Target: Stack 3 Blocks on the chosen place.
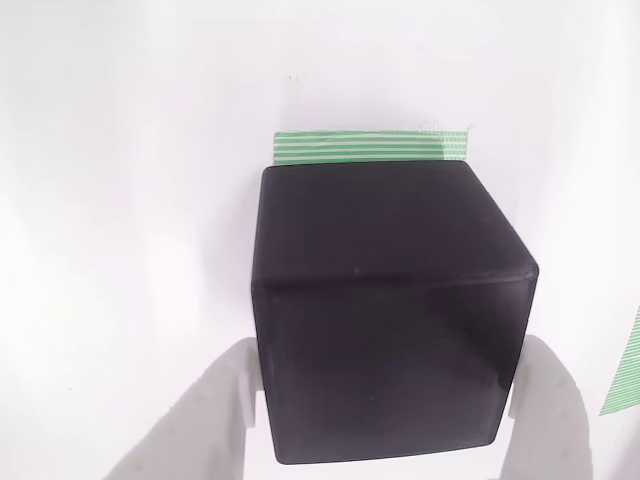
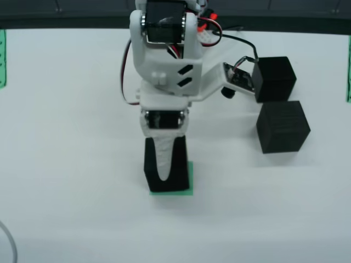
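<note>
Currently my gripper (image 1: 385, 420) is clamped on the first black cube (image 1: 385, 320), one white finger (image 1: 215, 410) on each side, the cube resting on or just above the green-striped square patch (image 1: 370, 148). Risk, as I judge it: opening off-centre could nudge the cube off the patch. In the overhead view the arm (image 2: 164, 66) points straight down. Beyond, two spare cubes (image 2: 282, 126) wait together.
</note>
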Tool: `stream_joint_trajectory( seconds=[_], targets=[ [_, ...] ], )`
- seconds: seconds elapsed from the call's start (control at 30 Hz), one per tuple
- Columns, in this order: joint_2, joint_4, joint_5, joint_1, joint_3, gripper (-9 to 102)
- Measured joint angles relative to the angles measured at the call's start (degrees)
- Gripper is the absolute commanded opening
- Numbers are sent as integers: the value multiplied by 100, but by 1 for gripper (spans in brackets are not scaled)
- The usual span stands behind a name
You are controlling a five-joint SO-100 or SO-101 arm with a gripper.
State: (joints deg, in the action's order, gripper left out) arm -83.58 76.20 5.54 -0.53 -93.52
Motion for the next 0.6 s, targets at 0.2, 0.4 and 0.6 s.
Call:
stream_joint_trajectory(
  seconds=[0.2, 0.4, 0.6],
  targets=[
    [44, 0, 0, 0, 9, 26],
    [53, 0, 0, 0, 9, 30],
    [53, 0, 0, 0, 9, 37]
  ],
)
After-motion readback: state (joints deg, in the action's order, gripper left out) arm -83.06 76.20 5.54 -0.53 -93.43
